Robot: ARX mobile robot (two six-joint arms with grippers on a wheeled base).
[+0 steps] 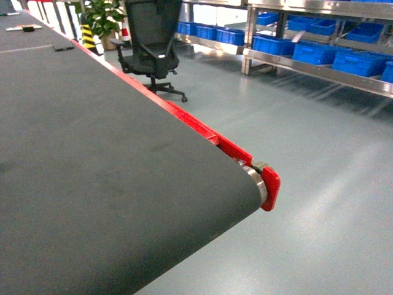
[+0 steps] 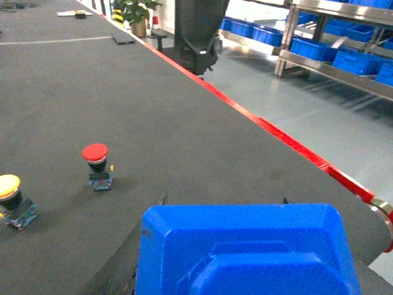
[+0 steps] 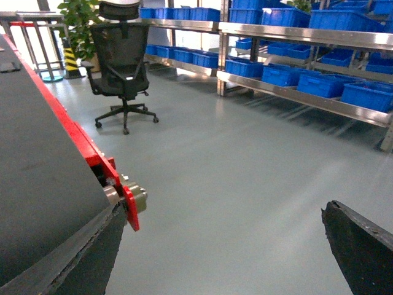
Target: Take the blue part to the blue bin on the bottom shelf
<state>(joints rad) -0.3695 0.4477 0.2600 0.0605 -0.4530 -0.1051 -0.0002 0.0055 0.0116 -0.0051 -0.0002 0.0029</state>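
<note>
Left wrist view: blue part (image 2: 245, 252) fills the foreground at the gripper, most likely held; red button (image 2: 96, 165) ahead-left.

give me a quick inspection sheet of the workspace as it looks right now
surface: dark grey conveyor belt with red side rail, bare at the near end.
job's things: large blue plastic part fills the bottom of the left wrist view; blue plastic bins sit on the silver steel bottom shelf across the floor.
clutter: red-capped push button and yellow-capped push button stand on the belt.
grippers: right jaws visible and open; the part is most likely held in the left.
cables: nothing seen.
surroundings: black mesh office chair, potted green plant, grey-green floor.
</note>
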